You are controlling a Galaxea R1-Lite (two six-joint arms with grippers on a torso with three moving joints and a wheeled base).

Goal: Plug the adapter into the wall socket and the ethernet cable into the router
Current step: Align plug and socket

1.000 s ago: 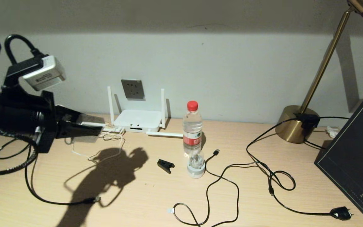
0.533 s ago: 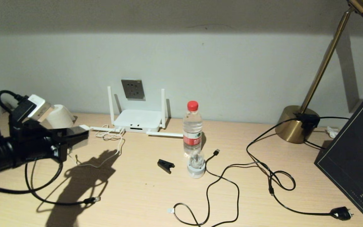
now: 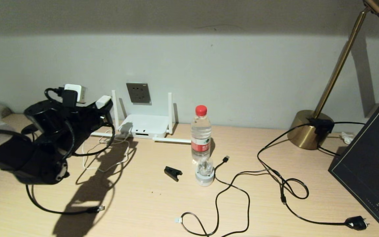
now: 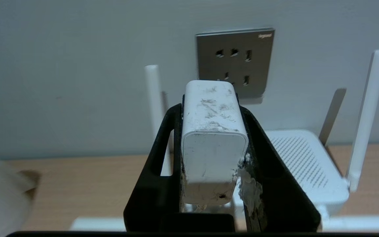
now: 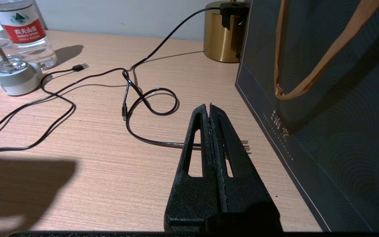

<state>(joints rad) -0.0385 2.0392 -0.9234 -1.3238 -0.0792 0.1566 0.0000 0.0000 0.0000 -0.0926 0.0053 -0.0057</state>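
Observation:
My left gripper (image 3: 105,104) is shut on the white adapter (image 4: 212,138), raised above the desk and held between both black fingers (image 4: 163,148). The grey wall socket (image 4: 235,62) is straight ahead of it on the wall, a short gap away, also seen as the socket (image 3: 138,93) just right of the gripper. Below stands the white router (image 3: 143,126) with upright antennas. The adapter's thin white cord (image 3: 90,161) trails on the desk. The ethernet cable (image 3: 99,208) lies near the front left, its clear connector free. My right gripper (image 5: 209,108) is shut and empty, low over the desk at the right.
A water bottle (image 3: 201,135), a small domed device (image 3: 204,174) and a black clip (image 3: 173,172) sit mid-desk. A black USB cable (image 3: 226,158) and a black mains plug (image 3: 357,223) sprawl to the right. A brass lamp base (image 3: 308,128) and dark bag (image 3: 370,164) stand far right.
My left arm has pulled back from the router's left side, then swung toward the wall with the adapter. The white cord has shifted on the desk. The right side is unchanged.

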